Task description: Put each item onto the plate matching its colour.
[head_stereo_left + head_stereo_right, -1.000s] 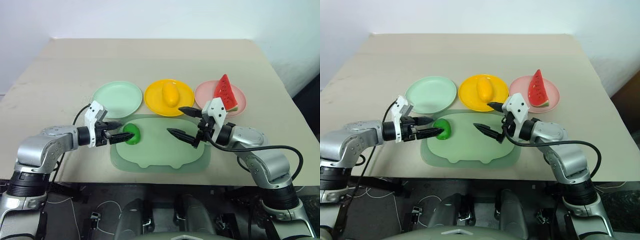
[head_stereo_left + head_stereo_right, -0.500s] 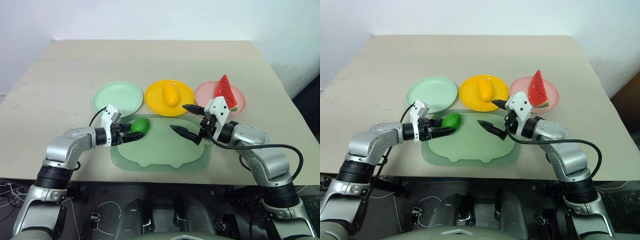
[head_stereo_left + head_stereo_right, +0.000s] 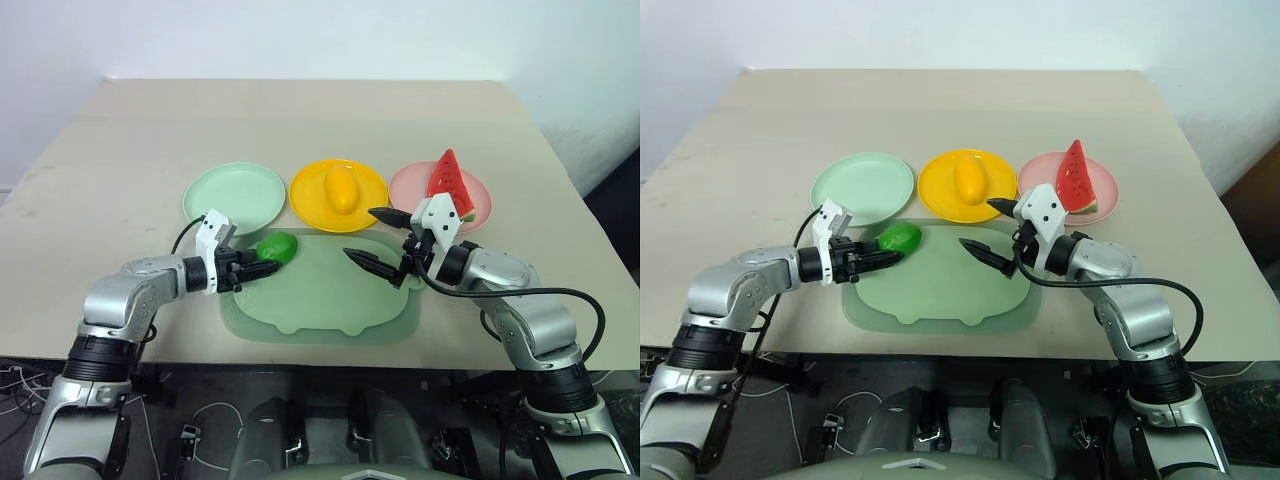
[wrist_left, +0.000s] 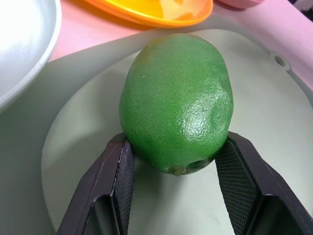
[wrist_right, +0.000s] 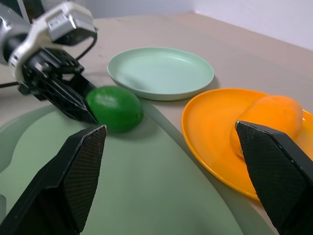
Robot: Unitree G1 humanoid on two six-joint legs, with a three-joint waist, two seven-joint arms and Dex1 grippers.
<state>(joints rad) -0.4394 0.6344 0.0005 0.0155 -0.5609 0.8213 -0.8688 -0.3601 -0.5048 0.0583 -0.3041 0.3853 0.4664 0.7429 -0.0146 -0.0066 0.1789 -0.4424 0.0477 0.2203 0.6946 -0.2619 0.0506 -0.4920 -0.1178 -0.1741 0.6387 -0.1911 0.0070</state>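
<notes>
Left eye view: the left gripper (image 3: 262, 268) is clamped on the round green fruit (image 3: 277, 247), its 2 black fingers (image 4: 115, 182) pressing the fruit's sides. The fruit sits at the far-left corner of the pale green mat (image 3: 330, 300), just in front of the mint green plate (image 3: 235, 196). The right gripper (image 3: 377, 240) hovers over the mat's far-right part, jaws spread wide and holding nothing. Beyond the mat, the yellow mango (image 3: 341, 188) lies on the yellow plate (image 3: 305, 192), and the watermelon wedge (image 3: 448, 186) stands on the pink plate (image 3: 405, 185).
</notes>
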